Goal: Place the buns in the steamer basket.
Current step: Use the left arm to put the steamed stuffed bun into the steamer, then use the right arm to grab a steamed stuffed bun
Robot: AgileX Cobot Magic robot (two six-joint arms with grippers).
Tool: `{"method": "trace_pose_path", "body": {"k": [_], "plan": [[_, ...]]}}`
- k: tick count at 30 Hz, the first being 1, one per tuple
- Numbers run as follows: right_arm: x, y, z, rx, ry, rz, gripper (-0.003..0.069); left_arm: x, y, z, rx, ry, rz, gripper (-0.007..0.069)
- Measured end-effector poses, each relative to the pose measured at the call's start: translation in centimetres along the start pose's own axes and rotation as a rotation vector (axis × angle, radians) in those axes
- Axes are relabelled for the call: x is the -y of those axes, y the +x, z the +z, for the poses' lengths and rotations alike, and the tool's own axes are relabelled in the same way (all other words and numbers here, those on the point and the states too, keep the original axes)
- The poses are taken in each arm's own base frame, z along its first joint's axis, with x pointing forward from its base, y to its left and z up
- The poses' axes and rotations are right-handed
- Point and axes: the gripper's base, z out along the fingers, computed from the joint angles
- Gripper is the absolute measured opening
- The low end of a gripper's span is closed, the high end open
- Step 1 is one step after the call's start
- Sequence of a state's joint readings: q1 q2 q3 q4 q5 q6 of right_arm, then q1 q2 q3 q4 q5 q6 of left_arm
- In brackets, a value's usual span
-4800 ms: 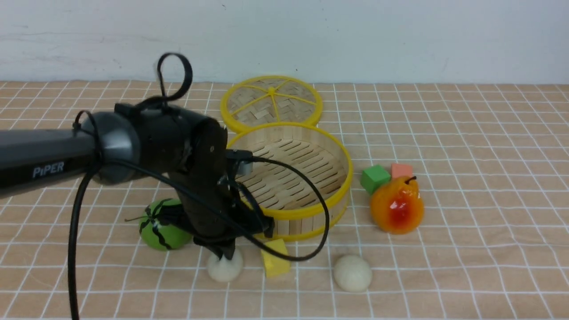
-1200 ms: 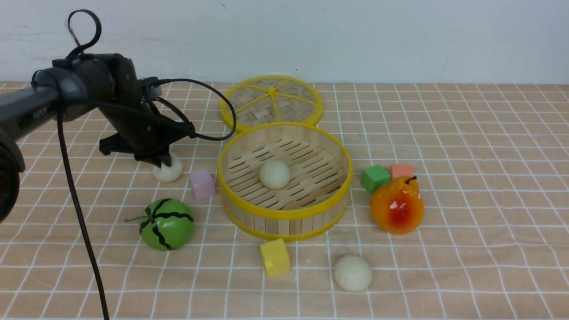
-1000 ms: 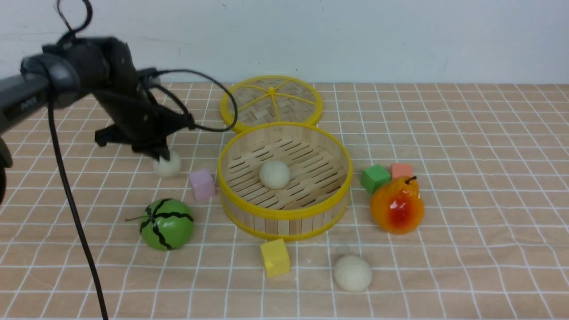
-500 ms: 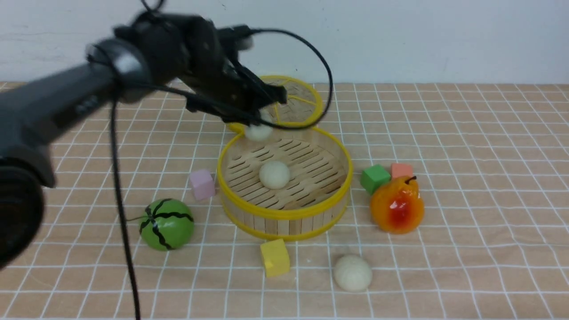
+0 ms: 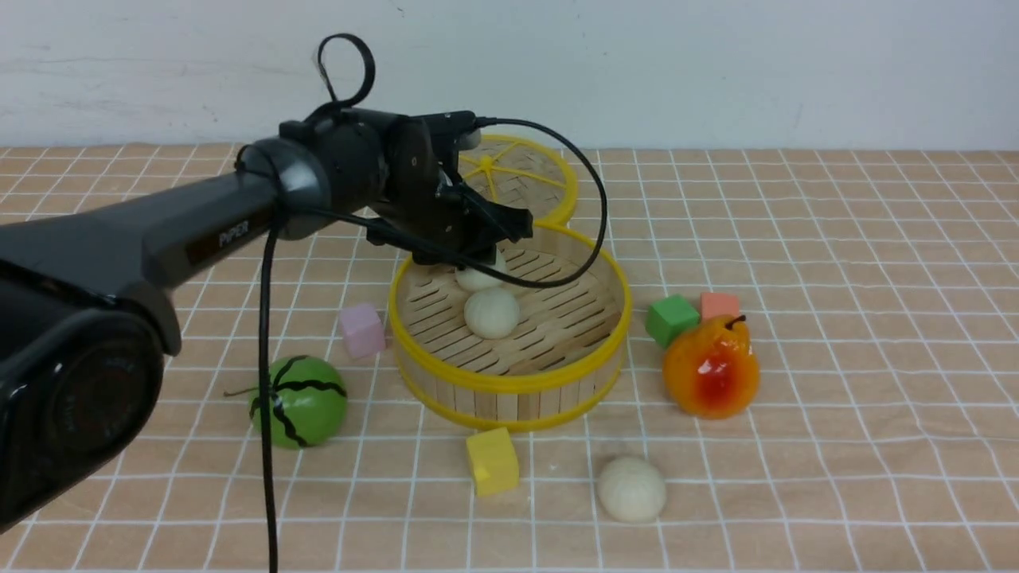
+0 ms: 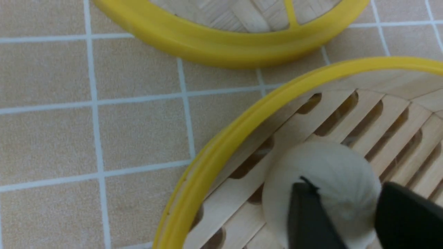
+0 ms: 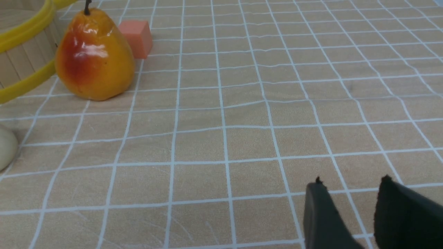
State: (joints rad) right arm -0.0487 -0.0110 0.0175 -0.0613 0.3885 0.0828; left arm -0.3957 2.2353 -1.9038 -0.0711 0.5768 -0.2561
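The steamer basket (image 5: 509,383) stands mid-table with one bun (image 5: 492,312) on its slatted floor. A second bun (image 5: 480,278) lies just behind it, under my left gripper (image 5: 479,264). In the left wrist view this bun (image 6: 325,169) rests on the slats inside the basket's rim (image 6: 221,138), between the parted fingers of my left gripper (image 6: 346,186), which is open. A third bun (image 5: 631,489) lies on the cloth in front of the basket, also at the edge of the right wrist view (image 7: 5,148). My right gripper (image 7: 351,180) hangs open and empty over the cloth.
The woven lid (image 5: 525,179) lies behind the basket. A green melon (image 5: 298,400) and a pink cube (image 5: 362,329) sit to its left, a yellow cube (image 5: 492,460) in front. A green cube (image 5: 671,318), a salmon cube (image 5: 719,304) and a pear (image 5: 711,366) sit to its right.
My left gripper lifted the bun from the cloth left of the basket, carried it over the rim and lowered it onto the slats. Its fingers have parted.
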Motion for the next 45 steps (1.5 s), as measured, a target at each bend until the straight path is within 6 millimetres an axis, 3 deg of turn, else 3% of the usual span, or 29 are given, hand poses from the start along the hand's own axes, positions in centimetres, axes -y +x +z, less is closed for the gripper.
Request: {"method": "trace_pose_path", "body": {"k": [4,7,10,14,15,16,20,21,22,24,26,28,33,35,36,37,38,39,45], "plan": [[0.0,0.0,0.0,0.000,0.000,0.000,0.0239,0.3,-0.7,-1.8,-0.004,-0.002,0.006,0.0396],[0.0,0.0,0.0,0.000,0.000,0.000,0.0239,0.7,-2.3,-6.7,0.018,-0.029,0.053,0.0431],[0.0,0.0,0.0,0.000,0.000,0.000,0.0239,1.0,-3.8,-12.8,0.052,-0.064,0.094,0.0428],[0.0,0.0,0.0,0.000,0.000,0.000,0.0239,1.3,-4.6,-23.7,0.127,-0.094,0.114,0.0378],[0.0,0.0,0.0,0.000,0.000,0.000,0.0239,1.3,-4.5,-24.8,0.134,-0.093,0.112,0.0370],[0.0,0.0,0.0,0.000,0.000,0.000,0.0239,1.3,-4.1,-29.3,0.172,-0.089,0.108,0.0326],[0.0,0.0,0.0,0.000,0.000,0.000,0.0239,0.9,-1.9,-38.9,0.268,-0.067,0.094,0.0192],[0.0,0.0,0.0,0.000,0.000,0.000,0.0239,0.9,-1.8,-39.3,0.272,-0.066,0.094,0.0185],[0.0,0.0,0.0,0.000,0.000,0.000,0.0239,0.5,-0.3,-42.4,0.303,-0.057,0.089,0.0121],[0.0,0.0,0.0,0.000,0.000,0.000,0.0239,-0.1,2.2,-45.3,0.329,-0.047,0.086,0.0056],[0.0,0.0,0.0,0.000,0.000,0.000,0.0239,-0.6,3.7,-46.3,0.331,-0.045,0.085,0.0022],[0.0,0.0,0.0,0.000,0.000,0.000,0.0239,-1.8,7.7,-47.0,0.296,-0.044,0.084,-0.0013],[0.0,0.0,0.0,0.000,0.000,0.000,0.0239,-3.7,14.2,-45.5,0.252,-0.027,0.082,-0.0013],[0.0,0.0,0.0,0.000,0.000,0.000,0.0239,-4.7,17.9,-44.5,0.264,0.006,0.075,-0.0013],[0.0,0.0,0.0,0.000,0.000,0.000,0.0239,-4.7,18.0,-44.8,0.280,0.013,0.074,-0.0013],[0.0,0.0,0.0,0.000,0.000,0.000,0.0239,-5.3,20.4,-44.1,0.310,0.042,0.068,-0.0013],[0.0,0.0,0.0,0.000,0.000,0.000,0.0239,-5.4,20.8,-44.4,0.326,0.056,0.064,-0.0013],[0.0,0.0,0.0,0.000,0.000,0.000,0.0239,-6.0,22.7,-44.1,0.374,0.070,0.065,-0.0013],[0.0,0.0,0.0,0.000,0.000,0.000,0.0239,-7.3,27.5,-45.3,0.712,0.196,0.057,-0.0013]]}}
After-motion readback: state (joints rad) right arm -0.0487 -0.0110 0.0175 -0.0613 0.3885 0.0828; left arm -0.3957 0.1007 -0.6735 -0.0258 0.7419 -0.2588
